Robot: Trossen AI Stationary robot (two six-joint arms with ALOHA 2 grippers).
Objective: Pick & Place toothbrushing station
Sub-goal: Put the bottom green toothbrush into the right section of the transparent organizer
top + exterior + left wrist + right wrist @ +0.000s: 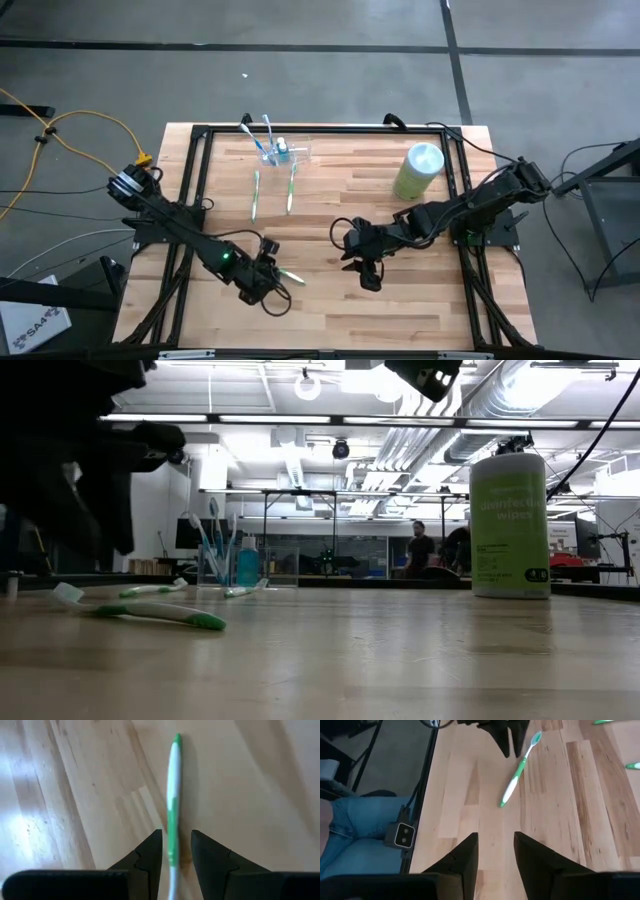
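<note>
My left gripper point(268, 287) is low at the near left, fingers narrowly apart, straddling a green toothbrush point(291, 276) that lies flat on the table point(340, 210). Not clamped yet, by my read. Its long axis runs straight ahead between the fingers. The toothbrushing station point(283, 152) sits at the far edge, left of centre, well beyond it. Right gripper point(366, 272), near centre, narrowly open, empty. Count: three loose toothbrushes, two more point(257, 195) just near of the station; one wipes canister point(417, 172).
</note>
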